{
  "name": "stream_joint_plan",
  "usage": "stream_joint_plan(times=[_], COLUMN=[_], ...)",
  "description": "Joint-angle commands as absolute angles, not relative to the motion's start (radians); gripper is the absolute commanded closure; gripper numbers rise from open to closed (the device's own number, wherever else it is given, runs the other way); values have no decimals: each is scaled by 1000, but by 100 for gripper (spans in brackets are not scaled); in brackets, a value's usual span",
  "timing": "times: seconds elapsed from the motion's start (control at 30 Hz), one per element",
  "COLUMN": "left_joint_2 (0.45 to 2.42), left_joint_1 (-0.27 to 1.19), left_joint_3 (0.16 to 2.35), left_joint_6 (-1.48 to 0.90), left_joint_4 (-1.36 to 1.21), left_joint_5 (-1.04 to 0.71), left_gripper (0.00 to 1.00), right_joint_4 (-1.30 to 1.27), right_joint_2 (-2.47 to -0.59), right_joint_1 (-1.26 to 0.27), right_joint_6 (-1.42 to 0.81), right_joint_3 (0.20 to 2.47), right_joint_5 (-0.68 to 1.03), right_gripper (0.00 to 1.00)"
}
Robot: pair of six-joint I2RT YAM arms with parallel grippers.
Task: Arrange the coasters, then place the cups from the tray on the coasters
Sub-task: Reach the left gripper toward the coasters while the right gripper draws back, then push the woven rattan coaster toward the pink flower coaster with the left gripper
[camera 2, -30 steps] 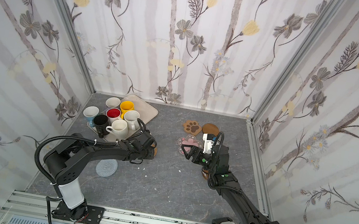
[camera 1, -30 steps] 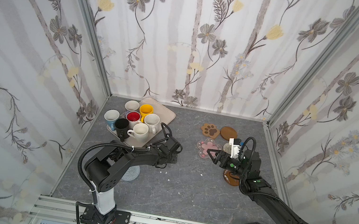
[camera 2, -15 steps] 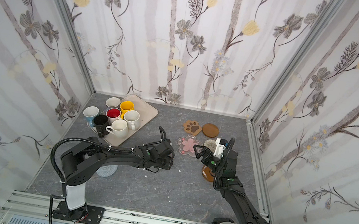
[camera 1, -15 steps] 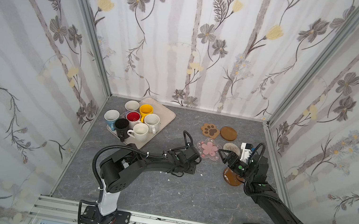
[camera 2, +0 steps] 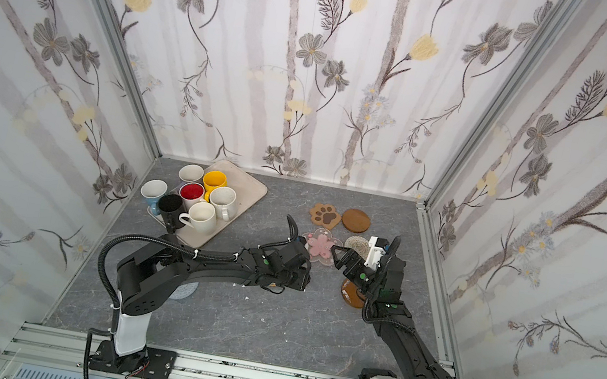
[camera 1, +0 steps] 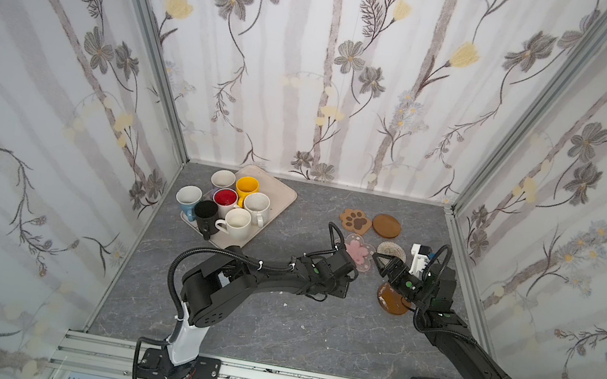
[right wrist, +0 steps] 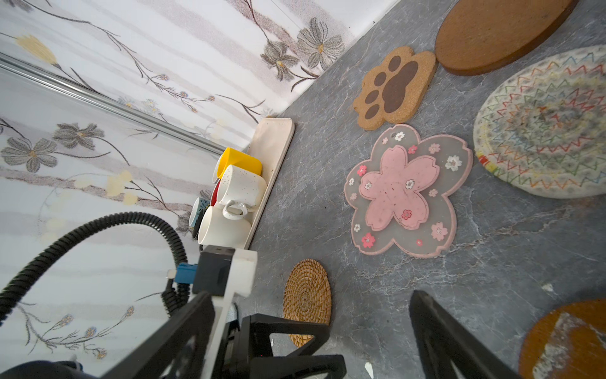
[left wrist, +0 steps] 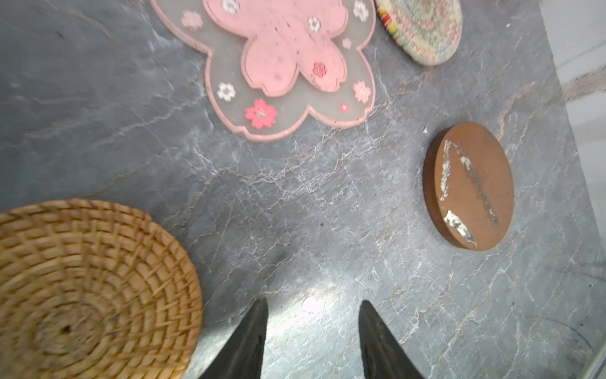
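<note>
Several cups, among them yellow, black and cream, stand on the beige tray at the back left. The coasters lie at the right: paw, brown wooden round, pink blossom, beige woven and a second brown round. The rattan round lies flat on the table right beside my left gripper, which is open and empty just short of the blossom. My right gripper hovers wide open between the blossom and the near brown round, holding nothing.
A grey-blue crocheted coaster peeks out under the left arm near the front left. Flowered walls close in the grey stone table on three sides, and the right wall runs close behind the beige woven coaster.
The left arm has swung from beside the tray rightward across the middle to the pink blossom, and the rattan round now lies next to it. The right gripper has moved a little to the right and stays open.
</note>
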State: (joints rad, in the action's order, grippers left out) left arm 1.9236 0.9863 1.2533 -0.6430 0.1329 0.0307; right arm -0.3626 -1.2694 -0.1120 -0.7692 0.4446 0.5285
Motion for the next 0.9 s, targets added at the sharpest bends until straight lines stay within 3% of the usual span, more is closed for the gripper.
stream_joint_plan(times=[0.0,0.17,0.37,0.87], left_joint_2=[1892,1834,1814,1974], left_joint_1=[982,940,899,978], left_joint_3=[1250,1158,1108,1225], left_joint_6=[-603,-590,-575,-591], left_joint_4=[222,235,233,215], left_joint_5=[119,142,158,78], left_gripper=[52,54,63,69], right_joint_4=[-413,-415,-417,-413], right_joint_2=[-1277,-1277,-1286,-1284], right_joint_1=[-112,-113,-114,-114], right_joint_6=[-771,-771,-770,-767], right_joint_3=[444,443,442,446], right_joint_5=[548,549,550,550], right_gripper=[7,7,7,7])
